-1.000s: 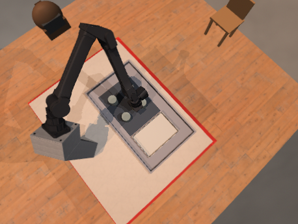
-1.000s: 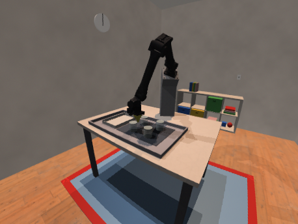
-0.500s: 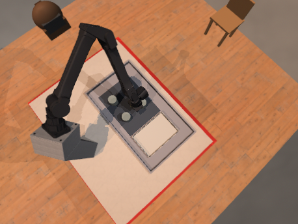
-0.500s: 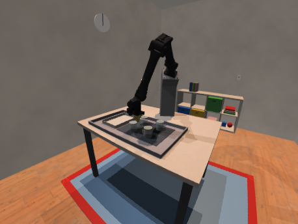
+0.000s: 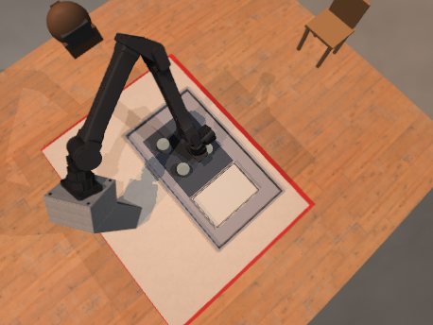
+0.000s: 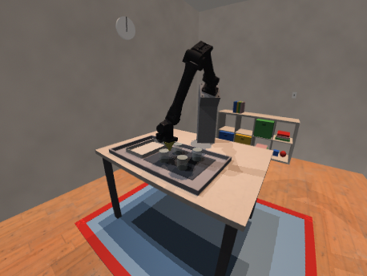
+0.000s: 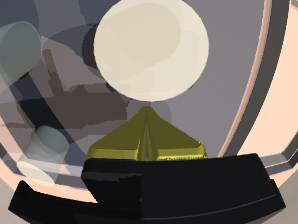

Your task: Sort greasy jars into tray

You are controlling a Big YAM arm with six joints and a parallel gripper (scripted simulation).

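Glass jars stand mouth down on the dark drying mat [image 5: 189, 162]. In the top view, I see one jar [image 5: 163, 145] at the mat's far left, one [image 5: 182, 168] at its near side, and one [image 5: 208, 149] partly hidden beside my gripper [image 5: 196, 152]. The arm hides the fourth. In the wrist view, my yellow fingertips [image 7: 145, 115] are shut together with nothing between them. Their tip is right at the side of a pale round jar [image 7: 150, 46]. Other jars show blurred at the left [image 7: 17, 46]. The white tray [image 5: 226, 194] lies beside the mat with nothing in it.
Mat and tray sit inside a dark-rimmed steel top [image 5: 203, 170] on a wooden table [image 6: 240, 172]. The arm's grey base block [image 5: 87, 205] stands at the table's left end. The steel top's raised rim [image 7: 256, 63] runs along the right of the wrist view.
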